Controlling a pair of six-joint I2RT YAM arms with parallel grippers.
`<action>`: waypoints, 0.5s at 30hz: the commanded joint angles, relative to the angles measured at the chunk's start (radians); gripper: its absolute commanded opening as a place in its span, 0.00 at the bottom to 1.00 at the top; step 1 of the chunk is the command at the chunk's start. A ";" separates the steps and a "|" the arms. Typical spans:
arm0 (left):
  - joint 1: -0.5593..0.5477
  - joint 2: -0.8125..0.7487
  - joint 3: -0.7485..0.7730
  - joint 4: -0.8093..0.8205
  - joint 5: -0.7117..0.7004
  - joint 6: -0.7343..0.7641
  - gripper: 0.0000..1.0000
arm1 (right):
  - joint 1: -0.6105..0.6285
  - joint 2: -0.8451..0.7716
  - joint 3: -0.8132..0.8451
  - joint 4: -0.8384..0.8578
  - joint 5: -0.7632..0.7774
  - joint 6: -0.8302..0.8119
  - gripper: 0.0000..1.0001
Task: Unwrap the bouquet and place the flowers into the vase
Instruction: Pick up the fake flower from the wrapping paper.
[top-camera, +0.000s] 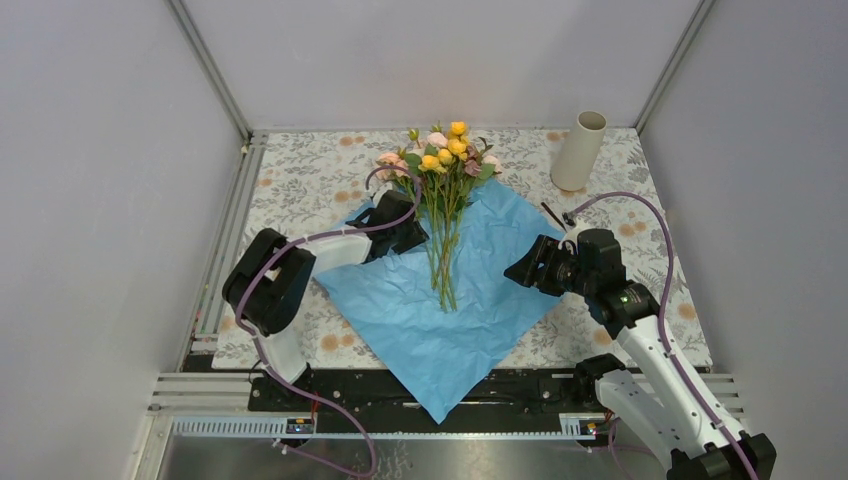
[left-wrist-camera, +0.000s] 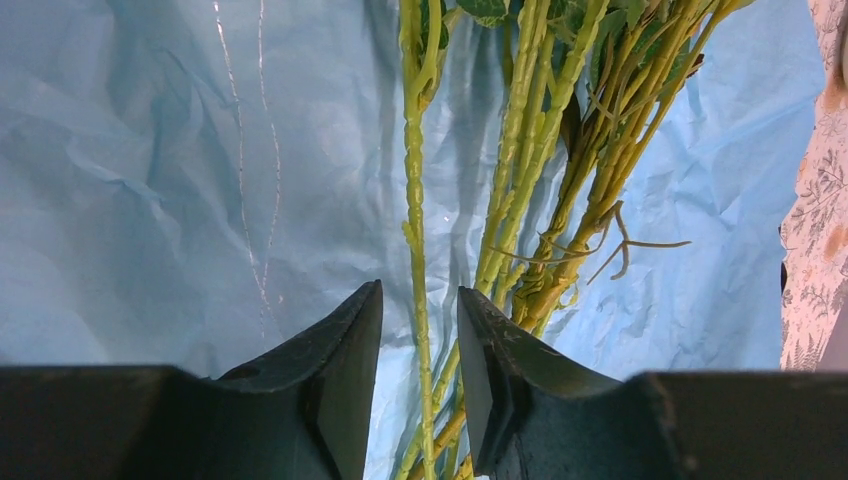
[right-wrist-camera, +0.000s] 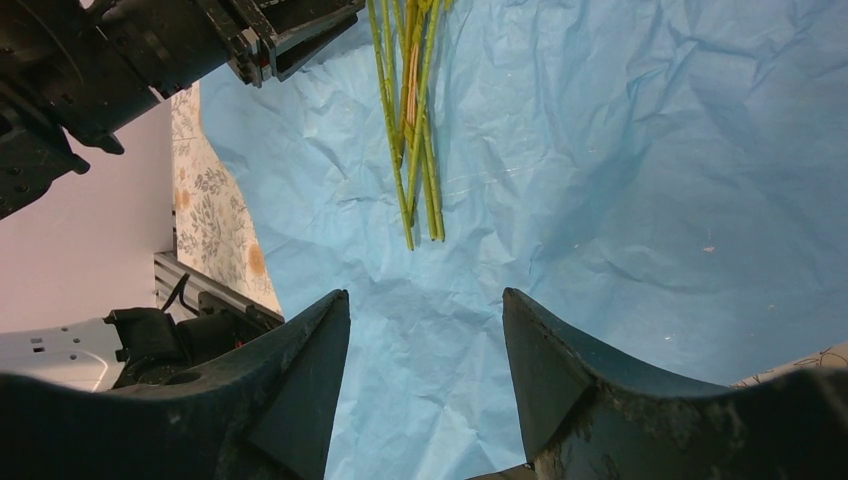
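Note:
The bouquet lies unwrapped: the flowers (top-camera: 445, 150), yellow, pink and cream roses, rest with their green stems (top-camera: 443, 255) on the flattened blue paper (top-camera: 470, 300). The beige vase (top-camera: 579, 150) stands upright at the back right, apart from both arms. My left gripper (top-camera: 415, 235) sits low at the stems' left side. In the left wrist view my left gripper (left-wrist-camera: 420, 288) is open, with one thin stem (left-wrist-camera: 413, 200) running between the fingers and a gap on each side. My right gripper (right-wrist-camera: 425, 291) hovers open over bare paper (right-wrist-camera: 600, 150), short of the stem ends (right-wrist-camera: 415, 200).
A floral-print cloth (top-camera: 300, 180) covers the table. A thin dark strip (top-camera: 552, 215) lies on it near the paper's right corner. The paper's near corner (top-camera: 440, 405) hangs over the front rail. Grey walls close in the left, right and back.

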 joint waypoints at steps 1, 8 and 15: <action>-0.003 0.018 0.048 0.052 0.012 0.010 0.37 | 0.006 -0.018 0.006 0.003 -0.025 0.007 0.65; -0.004 0.053 0.071 0.047 0.019 0.012 0.31 | 0.006 -0.023 0.010 0.003 -0.035 0.009 0.65; -0.004 0.074 0.087 0.045 0.021 0.007 0.28 | 0.006 -0.019 0.013 0.003 -0.037 0.005 0.65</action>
